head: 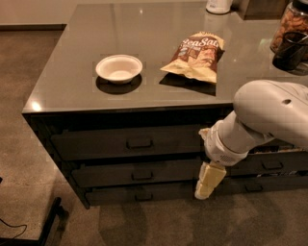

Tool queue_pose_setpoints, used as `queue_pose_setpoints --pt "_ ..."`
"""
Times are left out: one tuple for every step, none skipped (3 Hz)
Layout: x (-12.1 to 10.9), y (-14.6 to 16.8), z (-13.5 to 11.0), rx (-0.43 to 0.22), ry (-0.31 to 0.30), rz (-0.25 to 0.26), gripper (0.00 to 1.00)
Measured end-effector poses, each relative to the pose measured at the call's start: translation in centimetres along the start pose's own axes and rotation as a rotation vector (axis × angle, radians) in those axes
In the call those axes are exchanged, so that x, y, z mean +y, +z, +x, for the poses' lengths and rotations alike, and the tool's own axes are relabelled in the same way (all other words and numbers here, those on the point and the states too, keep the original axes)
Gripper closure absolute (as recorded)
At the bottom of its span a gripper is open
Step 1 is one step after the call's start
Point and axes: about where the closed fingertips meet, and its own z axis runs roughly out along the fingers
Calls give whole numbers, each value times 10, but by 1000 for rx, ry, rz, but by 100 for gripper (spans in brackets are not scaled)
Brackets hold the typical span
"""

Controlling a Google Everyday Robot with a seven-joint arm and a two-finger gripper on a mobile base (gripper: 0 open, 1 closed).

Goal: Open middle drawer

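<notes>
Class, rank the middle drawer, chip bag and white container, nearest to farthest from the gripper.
Gripper hangs before the drawers, right side.
1. Middle drawer, beside it.
2. Chip bag, on the countertop.
3. White container, far edge.

My cream two-finger gripper (208, 181) pointing down before the right end of the wide dark grey-brown middle drawer front (108, 175), well right of its small dark bar handle (142, 176)

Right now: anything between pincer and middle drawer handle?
Nothing: in camera view, only bare front separates the pincer, at the right end of the middle drawer, from its handle.
</notes>
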Motion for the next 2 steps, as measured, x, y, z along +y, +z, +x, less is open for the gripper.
queue_pose_setpoints --pt "0 0 0 0 0 0 0" --pt "4 24 5 -23 -5 15 0"
